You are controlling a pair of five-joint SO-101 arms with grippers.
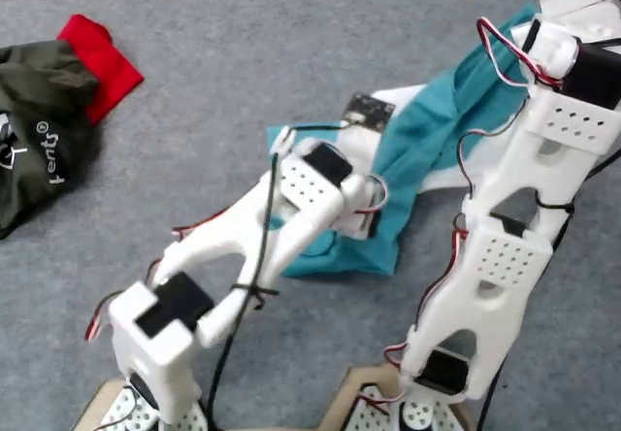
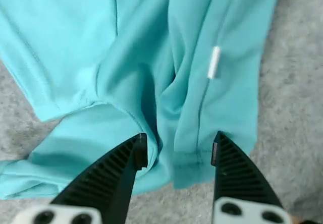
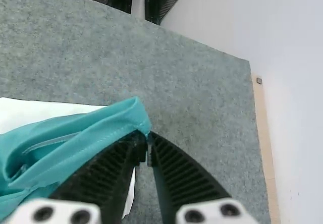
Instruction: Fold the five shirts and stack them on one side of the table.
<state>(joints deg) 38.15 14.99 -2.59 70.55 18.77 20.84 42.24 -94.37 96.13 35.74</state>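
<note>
Holding a teal shirt (image 1: 427,140) on the grey tabletop (image 1: 243,52).
Clamped tight with the right gripper (image 3: 148,146) on a folded edge of the teal shirt, raised at the far right. Spread apart at the left gripper (image 2: 179,148), close over the shirt's hem near the middle, with a bunched fold between the fingers. Draped from there across a white garment (image 3: 30,113) lying flat underneath. Heaped well apart at the far left: a dark green shirt (image 1: 39,130), partly overlapping a red shirt (image 1: 102,62).

Shirt (image 1: 437,130) lies centre-right on table (image 1: 243,52), over second shirt (image 3: 40,108); third shirt (image 1: 39,130) at left edge, overlapping fourth shirt (image 1: 102,62) behind it
</note>
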